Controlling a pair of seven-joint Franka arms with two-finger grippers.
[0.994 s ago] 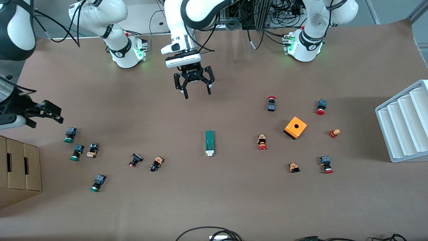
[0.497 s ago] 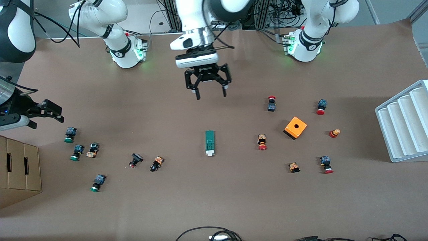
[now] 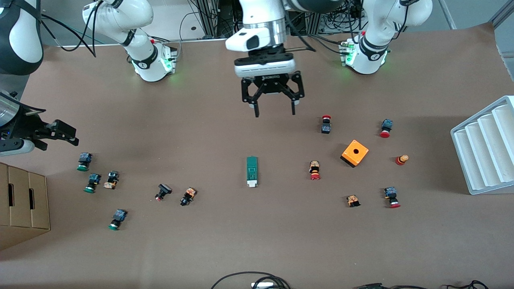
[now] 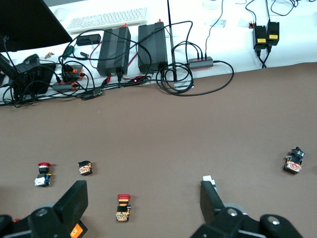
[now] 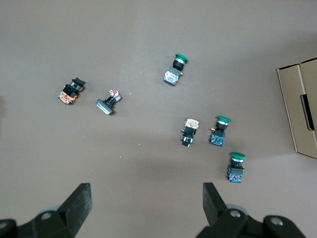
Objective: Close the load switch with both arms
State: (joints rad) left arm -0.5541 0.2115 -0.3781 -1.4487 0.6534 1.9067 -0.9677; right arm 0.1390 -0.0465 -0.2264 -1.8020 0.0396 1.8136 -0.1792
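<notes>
The load switch (image 3: pixel 251 171), a narrow green block with a white lever tab at the end nearer the front camera, lies flat mid-table. My left gripper (image 3: pixel 275 113) hangs open and empty above bare table, between the switch and the arms' bases. In the left wrist view (image 4: pixel 142 192) only the switch's white tab (image 4: pixel 208 179) shows, beside one finger. My right gripper (image 3: pixel 70 135) is open and empty at the right arm's end of the table, over bare table by the green-capped buttons (image 3: pixel 83 161). The right wrist view (image 5: pixel 146 196) does not show the switch.
An orange box with a hole (image 3: pixel 355 153) and several red-capped buttons (image 3: pixel 315 170) lie toward the left arm's end. A white stepped rack (image 3: pixel 482 148) stands at that table end. A cardboard box (image 3: pixel 22 200) stands at the right arm's end. Several buttons (image 3: pixel 188 196) lie between.
My left gripper has moved toward the left arm's end of the table and higher up, still open. My right gripper has barely shifted. The load switch has not moved.
</notes>
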